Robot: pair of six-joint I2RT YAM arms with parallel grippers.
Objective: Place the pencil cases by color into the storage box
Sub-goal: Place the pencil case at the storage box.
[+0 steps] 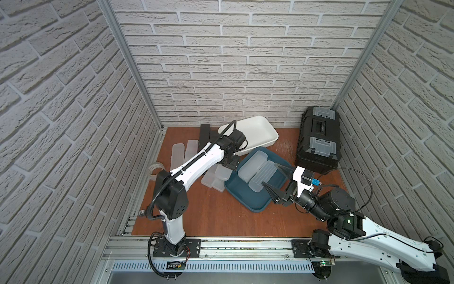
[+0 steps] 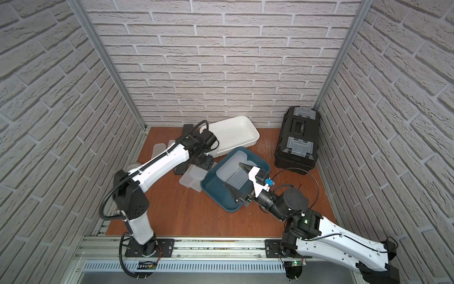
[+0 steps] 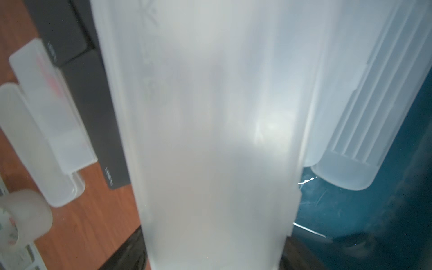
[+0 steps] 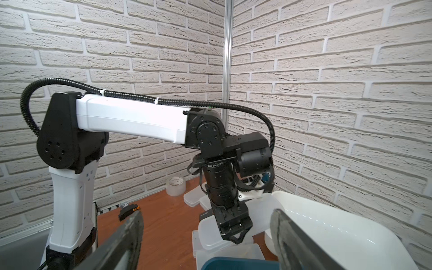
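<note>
My left gripper (image 4: 236,237) is shut on a frosted white pencil case (image 3: 210,140), which fills the left wrist view among the pile of frosted cases (image 1: 216,178) beside the blue storage box (image 1: 245,204). That shallow blue box holds two frosted cases (image 1: 253,167), one of them ribbed (image 3: 364,117). My right gripper (image 1: 271,175) hangs open over the blue box, with nothing between its fingers. Black cases (image 1: 204,134) lie at the back left, and two more frosted cases (image 1: 177,155) lie further left. A white storage box (image 1: 258,132) sits tilted at the back with nothing visible inside.
A black toolbox (image 1: 319,140) stands shut in the back right corner. A clear tape roll (image 1: 156,169) sits by the left wall. Brick-patterned walls close in three sides. Bare wooden table (image 1: 208,216) stretches along the front.
</note>
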